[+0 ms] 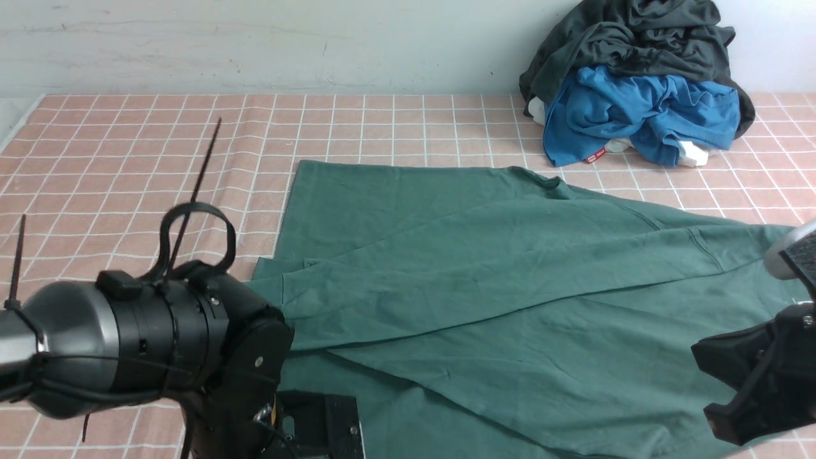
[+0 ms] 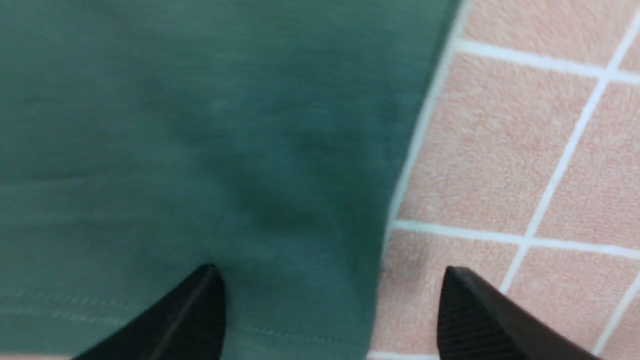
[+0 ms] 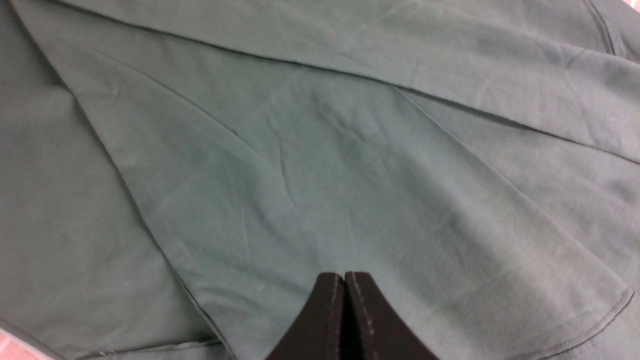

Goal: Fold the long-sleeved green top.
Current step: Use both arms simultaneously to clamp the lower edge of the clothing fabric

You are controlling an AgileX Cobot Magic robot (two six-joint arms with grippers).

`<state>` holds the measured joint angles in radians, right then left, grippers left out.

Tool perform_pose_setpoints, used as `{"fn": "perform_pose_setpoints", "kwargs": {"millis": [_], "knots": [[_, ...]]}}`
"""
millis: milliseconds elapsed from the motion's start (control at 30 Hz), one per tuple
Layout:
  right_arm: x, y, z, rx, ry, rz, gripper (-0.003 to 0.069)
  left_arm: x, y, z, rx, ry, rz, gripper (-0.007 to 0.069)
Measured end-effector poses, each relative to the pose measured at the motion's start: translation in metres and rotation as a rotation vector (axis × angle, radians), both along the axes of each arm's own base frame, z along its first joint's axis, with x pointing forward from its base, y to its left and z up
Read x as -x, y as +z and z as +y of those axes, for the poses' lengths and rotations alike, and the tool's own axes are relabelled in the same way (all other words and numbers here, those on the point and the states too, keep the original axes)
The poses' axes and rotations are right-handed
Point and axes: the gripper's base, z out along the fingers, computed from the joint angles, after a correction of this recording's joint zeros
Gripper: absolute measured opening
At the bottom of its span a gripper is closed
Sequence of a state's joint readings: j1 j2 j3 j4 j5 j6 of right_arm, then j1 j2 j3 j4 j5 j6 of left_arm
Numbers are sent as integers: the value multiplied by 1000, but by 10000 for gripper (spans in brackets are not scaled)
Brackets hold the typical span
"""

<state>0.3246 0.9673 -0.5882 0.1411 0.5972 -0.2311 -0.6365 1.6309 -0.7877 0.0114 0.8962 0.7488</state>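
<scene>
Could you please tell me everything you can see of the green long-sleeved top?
The green long-sleeved top is dark green, soft-looking jersey, lying flat on the pink checked cloth, collar towards the right. Both sleeves look folded diagonally across the body; no print shows. Stitched hems are visible. The open left gripper straddles one edge; the shut right gripper is over the fabric; contact cannot be told.

left end effector [image 2: 330, 272]: jaws wide apart | right end effector [image 3: 344, 275]: jaws pressed together, nothing between
</scene>
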Motion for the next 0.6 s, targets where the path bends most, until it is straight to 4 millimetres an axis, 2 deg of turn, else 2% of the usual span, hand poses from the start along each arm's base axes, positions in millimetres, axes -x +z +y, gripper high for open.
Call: {"fn": "perform_pose_setpoints", "kwargs": {"millis": [100, 167, 367, 433, 567, 600], "knots": [[0, 0, 0, -9, -3, 7, -14, 1, -4, 0, 5, -25, -15, 511], [1, 0, 1, -17, -5, 13, -14, 0, -5, 0, 8, -33, -25, 465], [5, 4, 0, 21, 40, 21, -14, -3, -4, -2, 29, 18, -77, 90], [10, 16, -1, 42, 80, -7, -14, -2, 2, -1, 40, 97, -93, 29], [17, 34, -3, 89, 153, -74, -14, 4, 22, 4, 60, 185, -127, 8], [19, 36, -4, 150, 202, -93, -11, 8, 33, 8, 69, 203, -153, 8]]}}
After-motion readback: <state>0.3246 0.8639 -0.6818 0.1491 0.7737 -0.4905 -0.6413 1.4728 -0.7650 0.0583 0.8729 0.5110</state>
